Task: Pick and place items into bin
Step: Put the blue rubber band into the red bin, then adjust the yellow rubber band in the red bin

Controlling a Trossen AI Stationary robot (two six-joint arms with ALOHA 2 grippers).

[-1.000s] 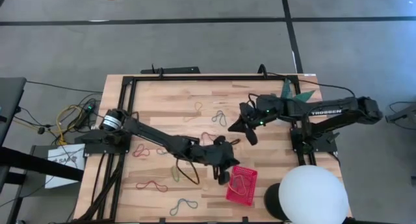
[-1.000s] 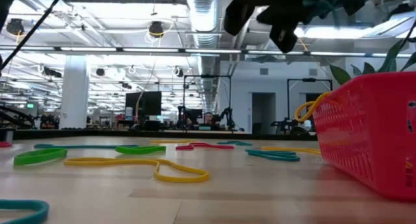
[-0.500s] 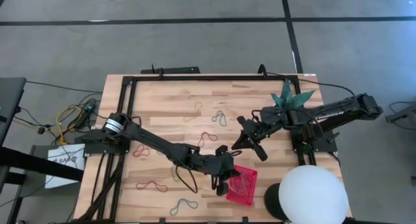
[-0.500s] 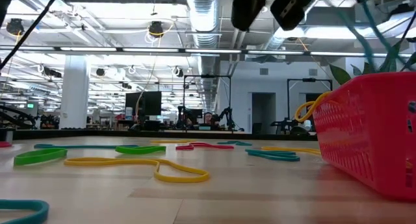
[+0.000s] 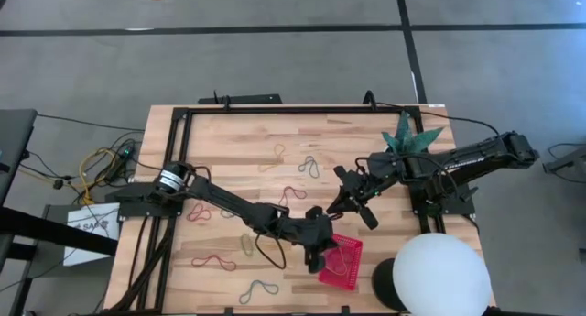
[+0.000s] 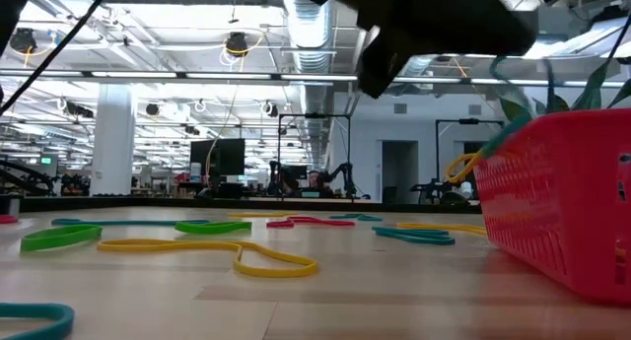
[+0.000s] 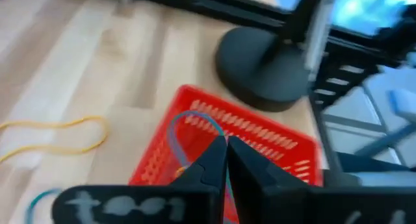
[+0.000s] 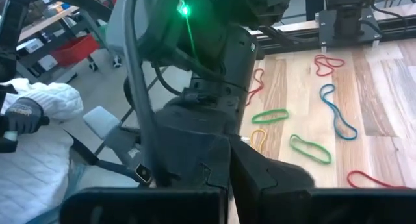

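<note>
Left claw (image 5: 318, 255), fingers pinched on a blue band (image 7: 188, 123), hangs over the bin (image 5: 341, 262) at the counter's (image 5: 238, 142) 5 o'clock; it should release only once centred inside. Right claw (image 5: 352, 201), closed, waits at 3 o'clock.

My left wrist view is blurred: I can still tell that the blue band (image 7: 188, 130) sits in the left pincer (image 7: 225, 160). The basket (image 6: 562, 207) is cut off in my low view, its contents hidden.
</note>
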